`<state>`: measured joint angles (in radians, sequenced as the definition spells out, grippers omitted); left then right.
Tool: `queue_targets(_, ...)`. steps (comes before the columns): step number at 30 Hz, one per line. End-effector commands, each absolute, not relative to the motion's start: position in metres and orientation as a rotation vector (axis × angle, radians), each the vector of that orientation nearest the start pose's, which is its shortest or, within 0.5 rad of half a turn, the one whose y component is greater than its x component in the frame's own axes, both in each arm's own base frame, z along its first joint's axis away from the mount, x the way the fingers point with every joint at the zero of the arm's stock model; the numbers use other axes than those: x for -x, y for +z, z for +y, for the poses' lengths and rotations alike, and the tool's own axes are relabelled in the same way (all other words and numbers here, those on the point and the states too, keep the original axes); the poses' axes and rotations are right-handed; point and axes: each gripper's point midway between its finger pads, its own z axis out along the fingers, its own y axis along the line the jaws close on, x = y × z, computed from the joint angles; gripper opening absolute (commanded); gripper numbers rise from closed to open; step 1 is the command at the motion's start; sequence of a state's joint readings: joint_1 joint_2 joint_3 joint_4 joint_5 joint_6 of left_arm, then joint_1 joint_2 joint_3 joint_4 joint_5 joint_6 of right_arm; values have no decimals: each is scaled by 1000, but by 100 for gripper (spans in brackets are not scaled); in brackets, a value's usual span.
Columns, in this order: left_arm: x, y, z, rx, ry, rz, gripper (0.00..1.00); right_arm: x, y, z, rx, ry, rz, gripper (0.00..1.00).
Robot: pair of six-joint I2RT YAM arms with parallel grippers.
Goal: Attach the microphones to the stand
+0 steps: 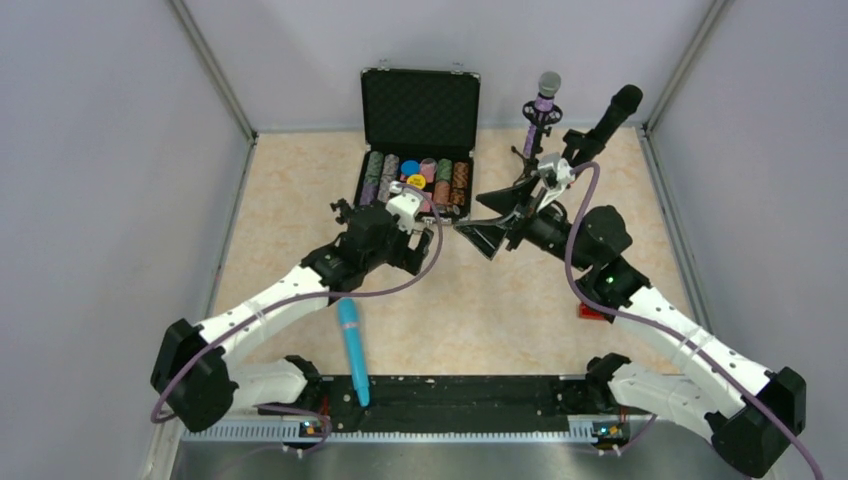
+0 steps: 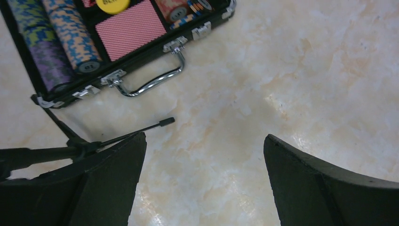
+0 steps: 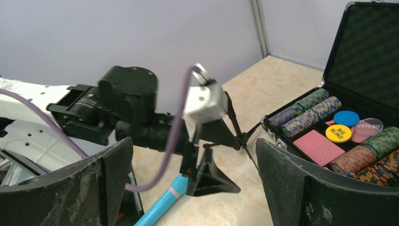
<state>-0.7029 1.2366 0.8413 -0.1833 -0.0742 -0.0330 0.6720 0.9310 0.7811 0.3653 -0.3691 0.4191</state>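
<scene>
The stand [image 1: 532, 140] is at the back right, beside the case. A purple microphone with a silver grille [image 1: 545, 98] sits upright in it, and a black microphone [image 1: 612, 112] leans in a clip to its right. The turquoise microphone [image 1: 350, 345] lies on the table near the front, also in the right wrist view [image 3: 162, 205]. My left gripper [image 1: 415, 250] [image 2: 204, 136] points down at bare table, open and holding nothing. A thin stand leg [image 2: 141, 129] lies beside its left finger. My right gripper [image 1: 466, 213] [image 3: 194, 140] is open and faces the left gripper.
An open black poker chip case [image 1: 420, 110] with chip rows and cards stands at the back centre; its chrome handle [image 2: 155, 82] faces me. A small red block [image 1: 590, 312] lies under the right arm. Grey walls close in the table on three sides.
</scene>
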Motion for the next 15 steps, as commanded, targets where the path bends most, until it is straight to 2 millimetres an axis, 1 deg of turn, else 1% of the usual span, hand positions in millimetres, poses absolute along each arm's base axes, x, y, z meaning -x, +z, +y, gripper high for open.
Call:
queue_targets(1,-301,196,-212,-510,-314,1943,99,-220,359,278,509,1248,1382,99)
queue_targets(6,-306,229,-200,-448,-309,1879,99,-227,336,285,486,1270,1475,99)
queue_targets(11,-309,260,-200,-433,-337,1847,99,-236,319,283,436,1242,1544,99)
queue_targets(15,-316,281,-198,-377,-352,1837,99,-240,308,282,408,1223,1595,99)
